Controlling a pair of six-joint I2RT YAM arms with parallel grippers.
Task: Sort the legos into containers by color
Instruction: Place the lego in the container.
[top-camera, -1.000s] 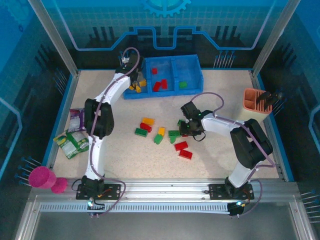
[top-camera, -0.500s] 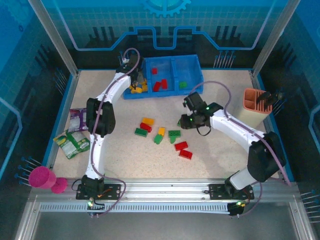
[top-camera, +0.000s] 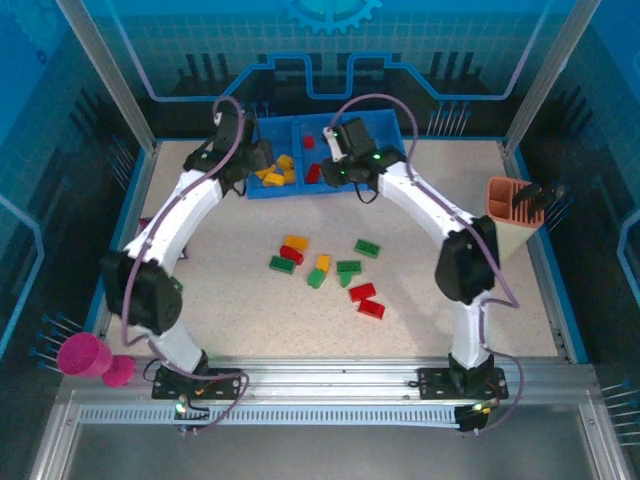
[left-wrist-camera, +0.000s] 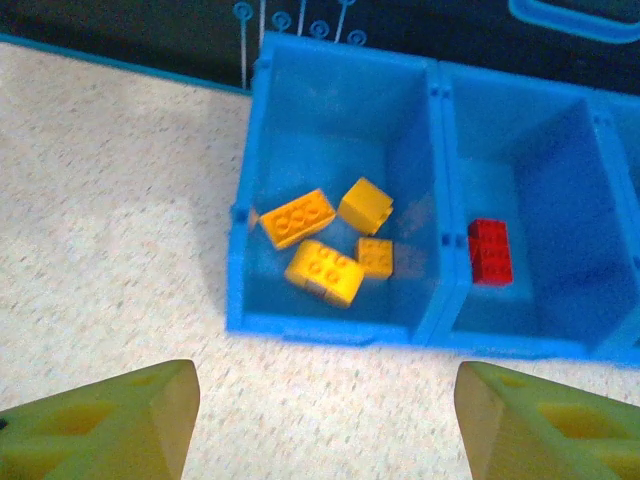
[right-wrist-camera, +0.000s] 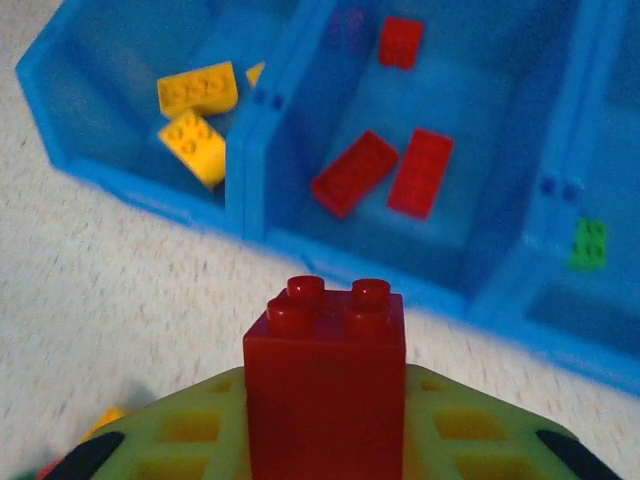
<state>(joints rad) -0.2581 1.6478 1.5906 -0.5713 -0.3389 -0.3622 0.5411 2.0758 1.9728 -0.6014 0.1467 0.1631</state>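
Right jaws: clamped on a small red studded plastic brick (right-wrist-camera: 325, 370), which stood upright with its studs on top.
Right gripper (top-camera: 345, 168): it hung by the front wall of the wide, low blue plastic tray (top-camera: 400, 150), in the upper middle of the top view.
Left jaws: wide apart, with nothing between them.
Left gripper (left-wrist-camera: 325, 420): it was low in the left wrist view, facing the tray's left box (left-wrist-camera: 320, 130).
Tray: the left box held yellow bricks (left-wrist-camera: 322, 272). The middle box (right-wrist-camera: 480, 130) held red bricks (right-wrist-camera: 420, 172). The right box held one green brick (right-wrist-camera: 588, 243).
Loose bricks (top-camera: 348, 268): red, green and yellow ones lay on the speckled worktop (top-camera: 250, 310), in the middle of the top view.
Step in hand: it looked like putting the red brick in with the other red ones.
Doing it well: the brick should go past the front wall and over the middle box, away from both side walls. It should go down low before the jaws part, so it cannot bounce in with the yellow or green.
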